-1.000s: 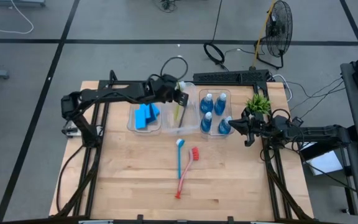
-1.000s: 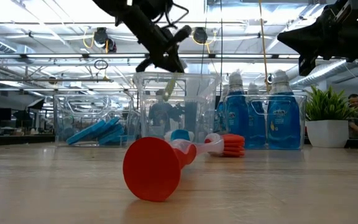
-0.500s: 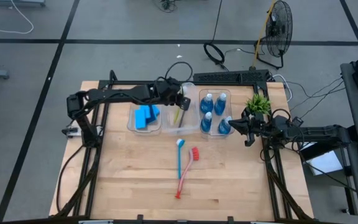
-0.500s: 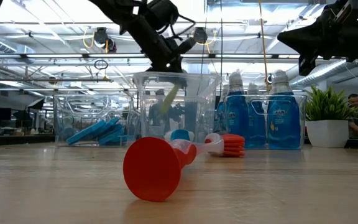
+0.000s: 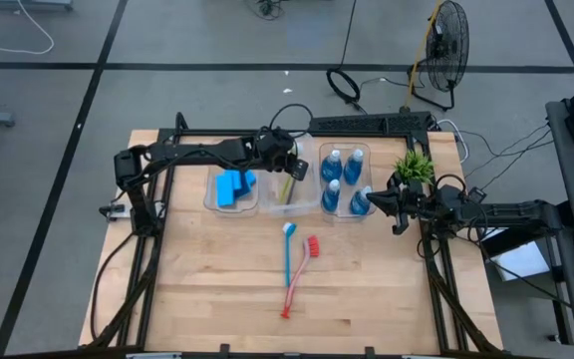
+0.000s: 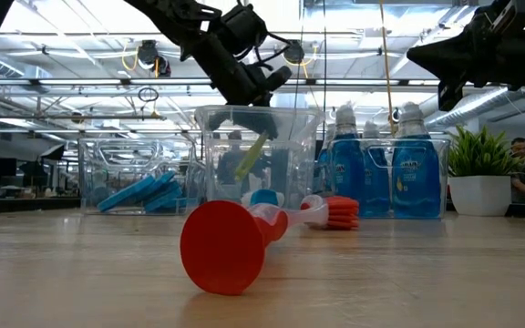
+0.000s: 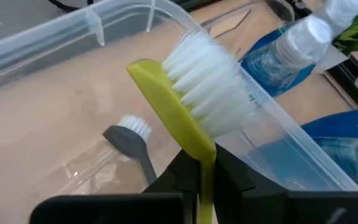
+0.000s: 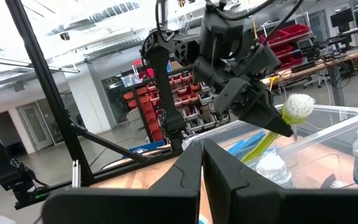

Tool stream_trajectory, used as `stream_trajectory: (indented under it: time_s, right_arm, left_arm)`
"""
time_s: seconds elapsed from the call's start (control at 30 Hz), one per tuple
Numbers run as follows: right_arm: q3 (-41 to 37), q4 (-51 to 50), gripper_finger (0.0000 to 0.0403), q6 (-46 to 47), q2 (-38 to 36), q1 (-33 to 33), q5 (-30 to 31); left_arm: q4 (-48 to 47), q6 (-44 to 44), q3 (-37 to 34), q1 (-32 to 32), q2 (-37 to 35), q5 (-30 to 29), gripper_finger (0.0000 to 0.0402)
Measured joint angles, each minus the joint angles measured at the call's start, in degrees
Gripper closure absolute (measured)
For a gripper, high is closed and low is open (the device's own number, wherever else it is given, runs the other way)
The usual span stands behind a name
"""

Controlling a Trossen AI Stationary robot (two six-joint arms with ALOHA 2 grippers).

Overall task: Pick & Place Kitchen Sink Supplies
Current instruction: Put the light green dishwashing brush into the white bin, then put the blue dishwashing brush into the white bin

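The left gripper (image 7: pixel 207 171), closed on the yellow-green brush (image 7: pixel 179 112) over the middle bin (image 5: pixel 289 185), pinches its thin, light, stiff, likely slick handle, while the shut, empty right gripper (image 5: pixel 395 202) waits right.

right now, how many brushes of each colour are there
yellow-green brush: 1, held in the left pincer
grey brush: 1
blue brush: 1
red brush: 1
total: 4
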Motion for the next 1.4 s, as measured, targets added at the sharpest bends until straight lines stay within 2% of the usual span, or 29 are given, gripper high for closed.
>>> stream_trajectory:
  time_s: [0.17, 0.73, 0.83, 1.17, 1.4]
  right_arm:
    - [0.0, 0.0, 0.0399, 0.0, 0.0, 0.0, 0.0]
    - [0.0, 0.0, 0.0399, 0.0, 0.0, 0.0, 0.0]
    - [0.0, 0.0, 0.0399, 0.0, 0.0, 0.0, 0.0]
    - [0.0, 0.0, 0.0399, 0.0, 0.0, 0.0, 0.0]
    - [0.0, 0.0, 0.0399, 0.0, 0.0, 0.0, 0.0]
  left_arm:
    - [0.3, 0.8, 0.0, 0.1, 0.5, 0.0, 0.036]
    - [2.9, 3.2, 0.0, 0.1, 1.4, 0.2, 0.0347]
    - [3.6, 3.1, 0.0, 0.0, 1.4, 0.2, 0.0327]
    - [4.1, 3.7, 0.0, 0.0, 1.1, 0.2, 0.0224]
    - [5.9, 5.0, 0.0, 0.0, -3.2, 0.2, 0.0187]
